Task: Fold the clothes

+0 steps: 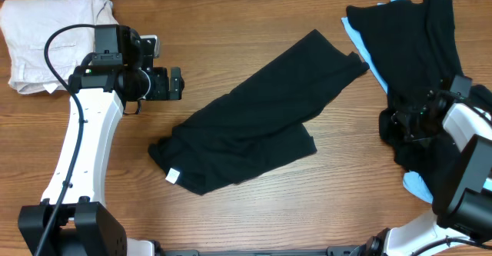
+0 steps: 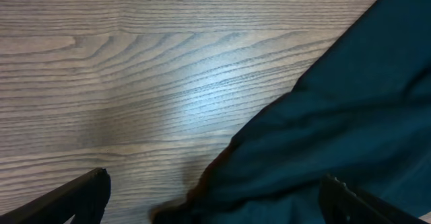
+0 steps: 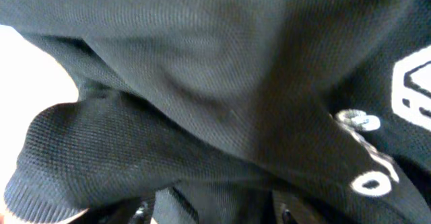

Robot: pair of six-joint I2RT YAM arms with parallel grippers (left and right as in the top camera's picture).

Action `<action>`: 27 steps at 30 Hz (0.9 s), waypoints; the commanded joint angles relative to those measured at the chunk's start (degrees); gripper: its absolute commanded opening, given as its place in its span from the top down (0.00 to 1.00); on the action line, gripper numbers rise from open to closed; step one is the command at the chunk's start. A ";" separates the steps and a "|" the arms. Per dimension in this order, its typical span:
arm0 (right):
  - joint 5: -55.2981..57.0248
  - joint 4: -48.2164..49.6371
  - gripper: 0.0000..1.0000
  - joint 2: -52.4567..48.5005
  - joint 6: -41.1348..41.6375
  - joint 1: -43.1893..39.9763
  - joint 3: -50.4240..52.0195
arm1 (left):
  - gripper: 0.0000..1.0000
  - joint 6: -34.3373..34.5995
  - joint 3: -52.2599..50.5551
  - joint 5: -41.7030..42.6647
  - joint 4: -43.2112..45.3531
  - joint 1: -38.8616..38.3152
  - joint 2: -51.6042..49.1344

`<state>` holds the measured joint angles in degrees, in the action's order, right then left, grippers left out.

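**Black T-shirt mid-worktop, between two pincers**

The T-shirt (image 1: 261, 125) lies rumpled on the wooden worktop (image 1: 254, 25). It runs slantwise from the near left, where its white label (image 1: 172, 177) shows, up toward the far right.

The left pincer (image 1: 174, 83) is spread wide over bare wood, just beyond the shirt's left end and apart from it. In its wrist view dark cloth fills the right side, and one edge reaches in between the fingers (image 2: 74, 200).

The right pincer (image 1: 406, 122) is sunk into the pile (image 1: 419, 41) of black and light-blue clothes at the right, clear of the T-shirt. Its camera sees only black knit with white print pressed close, and the pincer is partly open.

Beige clothes (image 1: 42, 41) lie at the far left.
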<state>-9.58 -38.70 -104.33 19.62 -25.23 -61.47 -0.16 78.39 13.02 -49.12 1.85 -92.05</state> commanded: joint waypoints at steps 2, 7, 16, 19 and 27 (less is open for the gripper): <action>-9.33 -4.98 0.35 4.09 -4.87 0.11 -8.00 | 0.00 -1.14 1.01 0.59 -0.68 -0.48 -0.20; -15.61 -13.20 0.26 10.19 -7.74 3.02 -17.90 | 0.00 -6.27 1.01 11.13 -7.17 -2.10 -0.20; -17.51 -16.24 0.08 11.02 -10.97 4.72 -17.99 | 0.00 -2.86 -1.99 -5.90 -14.69 -23.37 -0.42; -17.49 -17.03 0.08 11.02 -11.17 4.72 -17.99 | 0.05 -0.70 -7.02 -6.64 -13.09 -26.10 -1.01; -17.49 -17.66 0.09 11.02 -11.15 6.14 -17.99 | 0.05 7.06 -16.59 -12.09 -4.22 -27.91 -6.95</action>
<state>-26.61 -56.53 -93.30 9.08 -20.21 -79.13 1.41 63.46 6.09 -55.72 -25.91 -96.60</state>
